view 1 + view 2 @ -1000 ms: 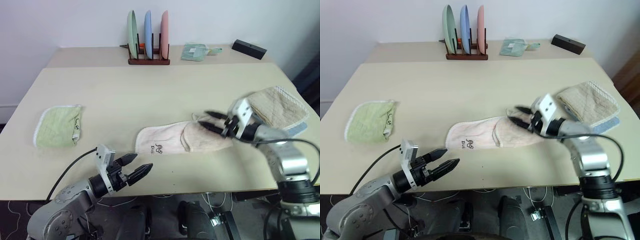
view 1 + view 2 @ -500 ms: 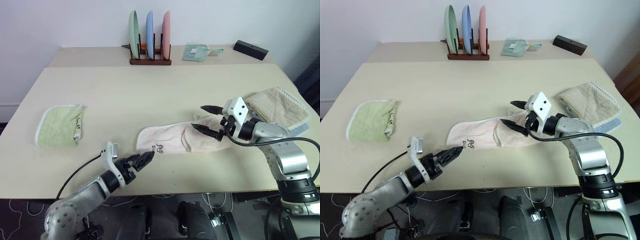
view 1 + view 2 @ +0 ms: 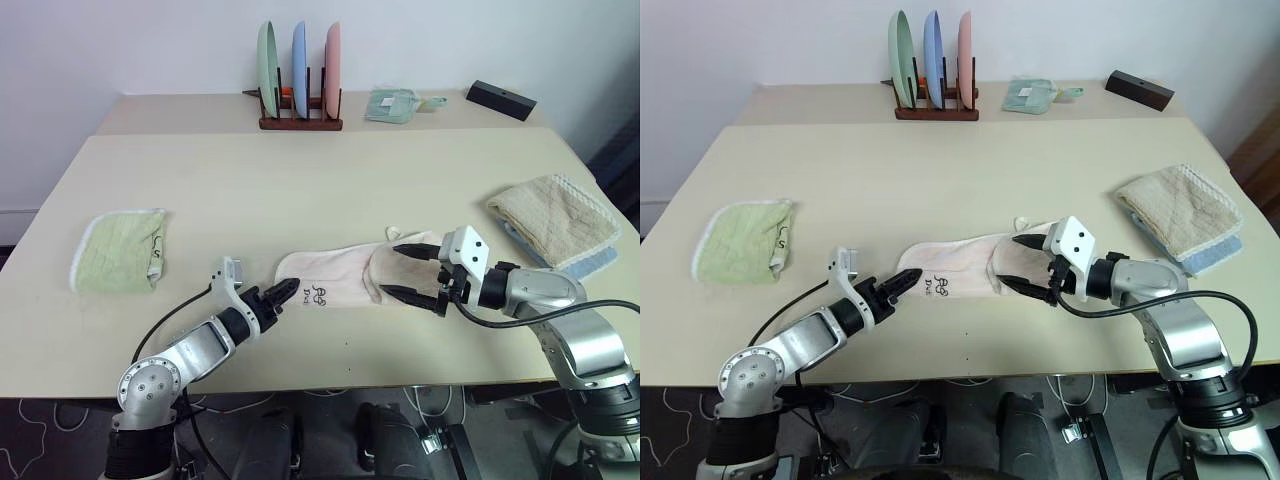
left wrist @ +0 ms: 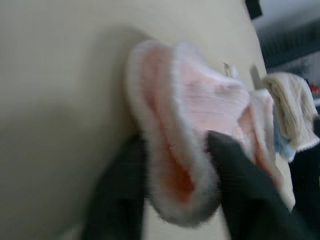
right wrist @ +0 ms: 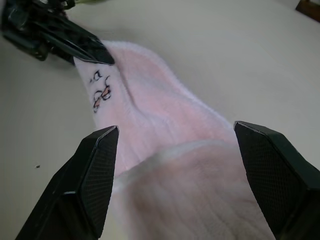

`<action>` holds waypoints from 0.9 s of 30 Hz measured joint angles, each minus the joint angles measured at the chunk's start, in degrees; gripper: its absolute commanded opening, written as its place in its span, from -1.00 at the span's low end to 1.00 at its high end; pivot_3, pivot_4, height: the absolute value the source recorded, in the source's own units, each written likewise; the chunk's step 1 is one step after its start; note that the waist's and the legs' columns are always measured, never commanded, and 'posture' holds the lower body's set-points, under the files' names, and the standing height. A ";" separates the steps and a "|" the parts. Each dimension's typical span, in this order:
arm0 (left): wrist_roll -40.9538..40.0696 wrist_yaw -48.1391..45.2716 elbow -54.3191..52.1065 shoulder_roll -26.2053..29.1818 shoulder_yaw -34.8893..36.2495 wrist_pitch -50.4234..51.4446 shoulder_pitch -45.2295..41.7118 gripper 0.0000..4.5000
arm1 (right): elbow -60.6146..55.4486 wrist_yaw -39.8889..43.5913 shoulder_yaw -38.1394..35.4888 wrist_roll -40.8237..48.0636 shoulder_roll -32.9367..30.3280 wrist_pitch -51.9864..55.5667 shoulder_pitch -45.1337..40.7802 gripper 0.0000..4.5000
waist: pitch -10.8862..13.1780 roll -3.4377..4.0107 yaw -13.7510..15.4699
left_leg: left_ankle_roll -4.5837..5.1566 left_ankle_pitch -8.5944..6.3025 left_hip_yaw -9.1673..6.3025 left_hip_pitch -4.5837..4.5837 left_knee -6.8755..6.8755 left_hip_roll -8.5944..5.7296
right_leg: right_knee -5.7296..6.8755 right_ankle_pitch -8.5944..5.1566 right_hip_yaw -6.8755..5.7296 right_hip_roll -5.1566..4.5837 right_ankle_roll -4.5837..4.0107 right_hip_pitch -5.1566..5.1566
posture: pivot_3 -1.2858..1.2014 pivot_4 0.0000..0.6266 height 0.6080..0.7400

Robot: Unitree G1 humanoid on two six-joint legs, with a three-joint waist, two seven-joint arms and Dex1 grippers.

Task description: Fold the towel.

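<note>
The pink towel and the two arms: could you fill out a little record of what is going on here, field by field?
Towel: the pink towel lies partly folded on the table, logo showing
Left gripper: at the towel's logo end, fingers pinched on its white hem
Right gripper: fingers spread wide over the towel's folded end, not gripping
Other cloths: green towel on the left, beige towel on the right, both untouched
Back of table: plate rack with three plates
Fold: not yet finished
</note>
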 measured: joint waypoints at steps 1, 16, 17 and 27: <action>-0.05 -0.04 0.02 -0.01 0.31 -0.09 -0.03 -0.98 | 0.00 -0.03 0.00 -0.04 0.00 -0.10 0.31 0.68 | 0.00 0.00 -0.05 | -0.03 0.02 0.00 0.00 0.00 0.00 | 0.00 0.00 0.00 0.00 0.00 0.00 | 0.03 -0.52 0.96; 2.19 -15.54 -2.19 15.95 15.74 -7.34 0.56 -0.98 | 0.92 -1.13 -0.19 -2.14 -0.39 -1.77 -0.11 0.68 | 0.01 -0.01 -0.02 | -0.25 0.13 0.03 -0.05 -0.04 0.04 | -0.04 -0.02 -0.01 0.01 -0.04 -0.08 | 0.03 -0.52 0.96; 2.03 -17.21 -2.20 17.63 16.49 -7.18 0.32 -0.98 | 1.41 -1.13 -0.19 -2.31 -0.39 -2.16 -0.18 0.68 | 0.01 -0.01 0.10 | -0.22 0.11 0.03 -0.05 -0.03 0.03 | -0.05 -0.02 -0.02 -0.01 -0.04 -0.07 | 0.03 -0.52 0.96; 11.67 -20.98 -2.36 13.37 -10.67 1.82 -25.77 -0.98 | 5.27 -1.16 2.09 -4.22 0.89 -4.82 -2.14 0.68 | 0.02 -0.05 1.29 | -0.28 0.17 0.07 -0.04 0.02 -0.14 | -0.07 0.06 0.00 -0.01 0.11 0.05 | 0.03 -0.52 0.96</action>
